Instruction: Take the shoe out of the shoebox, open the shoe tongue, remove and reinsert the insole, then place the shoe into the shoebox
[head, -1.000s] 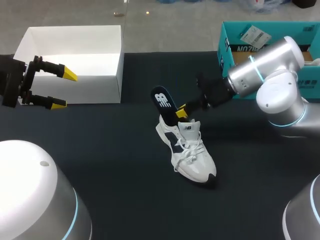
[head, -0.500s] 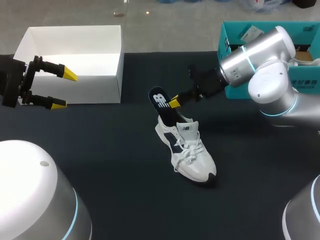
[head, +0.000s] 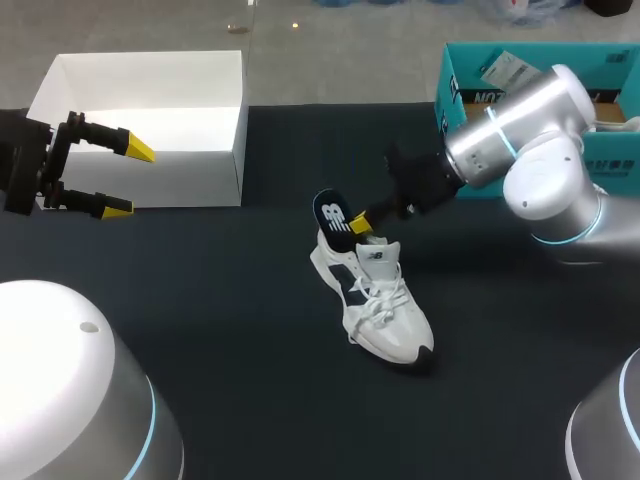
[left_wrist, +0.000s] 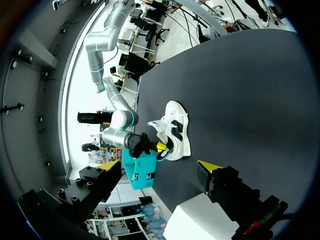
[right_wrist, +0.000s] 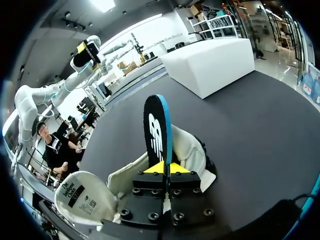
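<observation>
A white sneaker (head: 378, 308) lies on the dark table mat, toe toward the front. A dark blue insole (head: 333, 214) sticks up out of its heel opening. My right gripper (head: 362, 224) is shut on the insole's edge, just above the shoe collar. In the right wrist view the yellow fingertips (right_wrist: 157, 168) pinch the upright insole (right_wrist: 155, 132), with the shoe's heel (right_wrist: 192, 152) and its folded-out tongue (right_wrist: 80, 194) around them. My left gripper (head: 126, 180) hangs open and empty in front of the white shoebox (head: 238, 150). From the left wrist the sneaker (left_wrist: 176, 131) lies far ahead.
A teal cardboard box (head: 462, 95) holding papers stands at the back right, behind my right arm. The white shoebox (left_wrist: 192, 220) sits at the back left, open at the top. Dark mat covers the table around the shoe.
My right gripper pushed the insole down a little, so it sits deeper in the shoe. Its fingers closed tighter. The left arm stayed still.
</observation>
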